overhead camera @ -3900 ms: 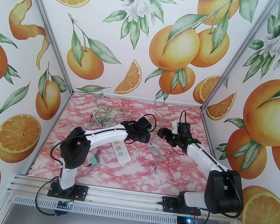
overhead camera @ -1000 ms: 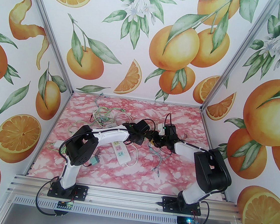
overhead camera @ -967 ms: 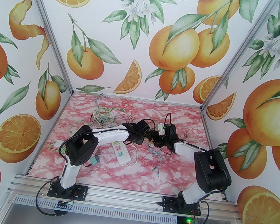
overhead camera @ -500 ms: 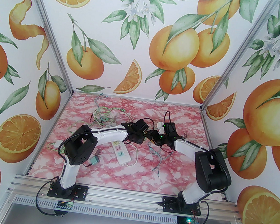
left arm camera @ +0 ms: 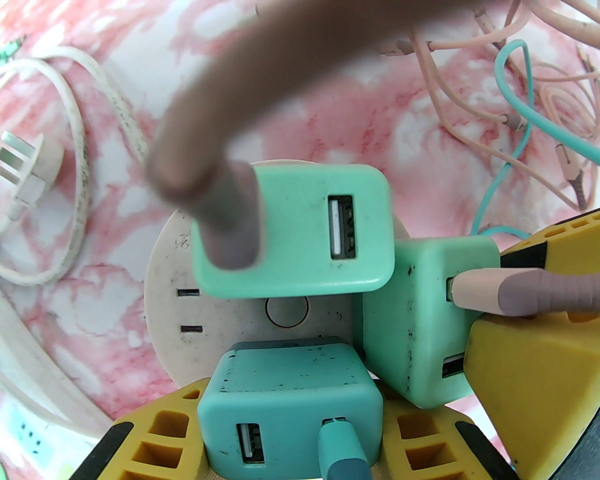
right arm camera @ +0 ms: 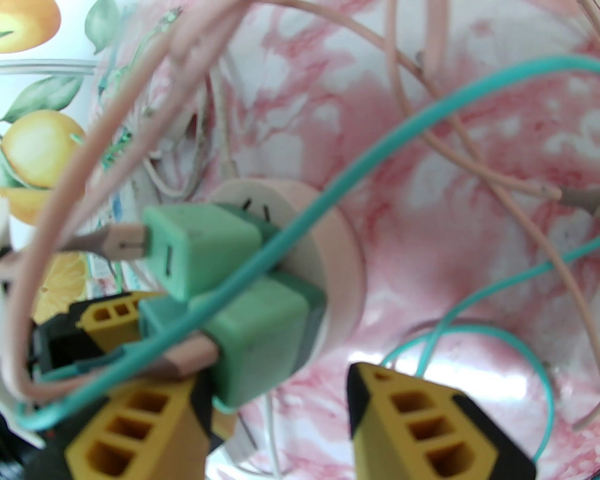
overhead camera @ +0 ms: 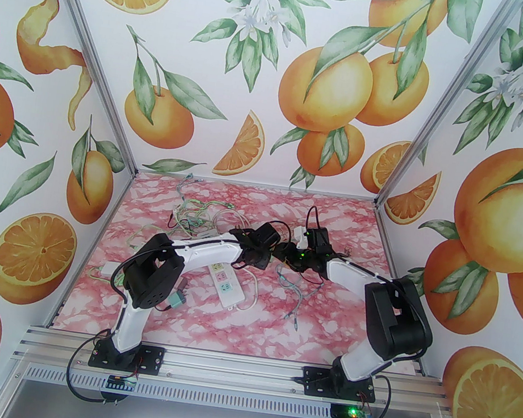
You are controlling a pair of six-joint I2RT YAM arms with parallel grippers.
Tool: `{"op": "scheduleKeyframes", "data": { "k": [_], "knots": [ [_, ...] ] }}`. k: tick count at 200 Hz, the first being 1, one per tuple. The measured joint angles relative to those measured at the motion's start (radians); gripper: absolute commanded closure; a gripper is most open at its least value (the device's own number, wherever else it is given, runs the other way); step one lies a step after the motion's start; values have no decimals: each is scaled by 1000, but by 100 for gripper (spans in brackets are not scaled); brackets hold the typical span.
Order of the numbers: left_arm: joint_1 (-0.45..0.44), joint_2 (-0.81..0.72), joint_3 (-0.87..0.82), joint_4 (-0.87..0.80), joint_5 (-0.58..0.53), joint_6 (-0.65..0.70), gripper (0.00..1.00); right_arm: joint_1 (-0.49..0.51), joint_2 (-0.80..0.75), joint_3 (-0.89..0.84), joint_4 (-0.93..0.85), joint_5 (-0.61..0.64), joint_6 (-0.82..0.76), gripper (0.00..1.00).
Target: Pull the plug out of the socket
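Left gripper (left arm camera: 290, 408) clamped on the teal square charger plug (left arm camera: 281, 370), six o'clock on the round off-white plastic socket (left arm camera: 164, 286). Right gripper (right arm camera: 279, 382) straddles the three o'clock mint-green cube plug (right arm camera: 260, 344) (bite unclear): seat fully, then pull straight off, no twisting.

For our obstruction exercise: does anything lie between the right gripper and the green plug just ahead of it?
Yes. A teal cable crosses in front of the plug, between it and the right gripper. The plug's own pink cable also sticks out toward one finger. The jaws stand open.
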Motion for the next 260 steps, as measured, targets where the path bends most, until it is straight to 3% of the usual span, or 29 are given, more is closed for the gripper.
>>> {"op": "scheduleKeyframes", "data": {
  "k": [76,186,260],
  "knots": [
    [-19,6,7,-10,-41,13,66,8,0,3,-1,13,-2,49],
    [25,-24,-51,51,59,-32,66,16,0,5,-3,21,-2,49],
    [-11,-6,6,-30,-29,11,66,16,-1,5,-6,21,-8,49]
  ]
}}
